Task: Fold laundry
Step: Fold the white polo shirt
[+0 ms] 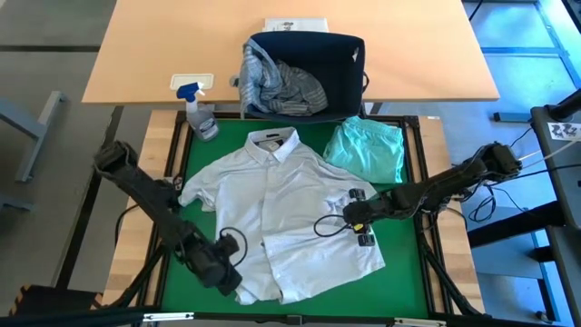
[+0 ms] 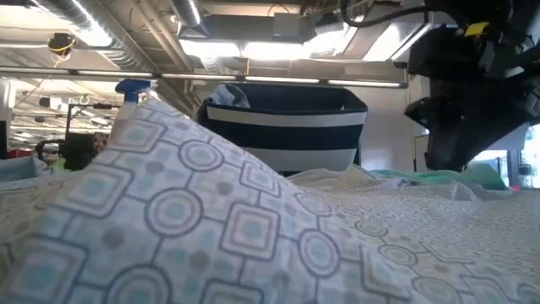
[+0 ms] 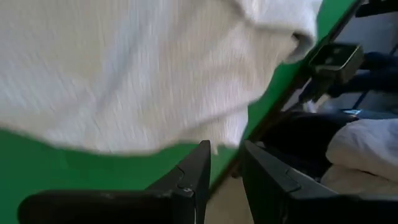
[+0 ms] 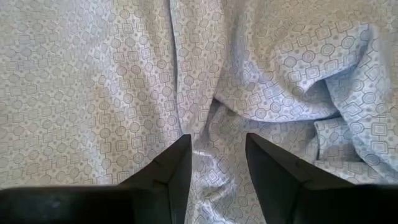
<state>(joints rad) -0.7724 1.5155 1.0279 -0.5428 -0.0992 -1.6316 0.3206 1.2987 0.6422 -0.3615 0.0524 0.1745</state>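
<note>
A raised fold of the patterned short-sleeved shirt point(image 2: 169, 219), pale with small squares and circles printed on it, fills the front of the low view. In the high view this shirt point(image 1: 281, 209) lies spread face up on the green table point(image 1: 404, 282), collar toward the far edge, its lower hem toward the near one.

The left gripper point(image 1: 221, 263) sits at the shirt's near left corner; from its wrist camera, its jaws point(image 3: 224, 180) stand a narrow gap apart with only green surface and the table edge between them, and the hem hangs just past them, so no grip on the cloth shows.

The right gripper point(image 1: 359, 218) rests over the shirt's right side. Its jaws point(image 4: 217, 174) are partly apart and held above a bunched ridge of fabric that runs up between them; they do not pinch it.

A folded mint-teal garment point(image 1: 368, 150) lies beside the shirt's right shoulder. Beyond it stands the navy basket point(image 1: 340, 68) holding a crumpled grey-blue striped shirt point(image 1: 281, 86). A spray bottle point(image 1: 200, 113) stands at the far left corner.
</note>
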